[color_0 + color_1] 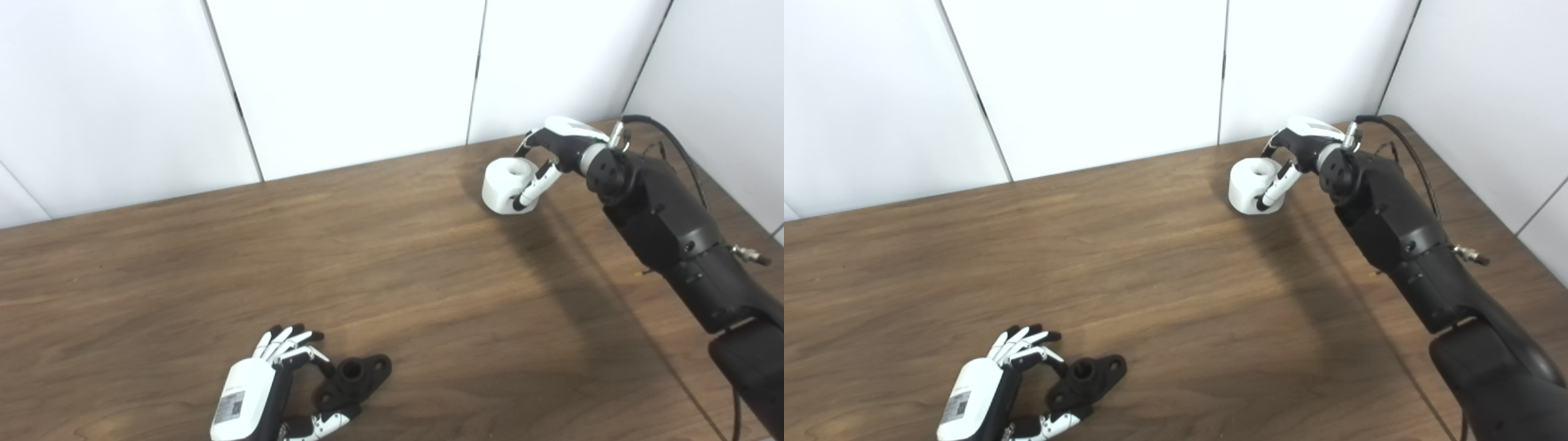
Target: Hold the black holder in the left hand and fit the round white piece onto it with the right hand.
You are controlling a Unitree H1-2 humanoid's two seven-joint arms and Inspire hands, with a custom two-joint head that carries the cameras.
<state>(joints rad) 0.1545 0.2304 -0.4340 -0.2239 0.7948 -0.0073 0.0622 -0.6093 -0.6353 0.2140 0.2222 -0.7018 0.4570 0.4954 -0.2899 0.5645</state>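
From the left eye I see my left hand [257, 392] low at the desk's near edge, its white fingers [288, 340] spread above and the thumb curled underneath, loosely cupping the black plastic holder with a round socket and flanged ears [354, 380]. The holder lies flat on the brown wood-grain desk [392, 257]; the thumb tip touches its near end, but I cannot tell whether the grip is firm. Far off toward the desk's back right corner, my right hand [554, 156] reaches over the round white piece with a central hole [508, 184], one finger lying down its right side (the rest are hidden behind it).

From the right eye the same layout holds: the left hand [986, 386] half-curled about the black holder [1087, 376] by the near edge, and the right hand [1295, 153] draped on the white piece [1251, 184], which sits on the desk near the back edge. Holder and white piece are well apart.
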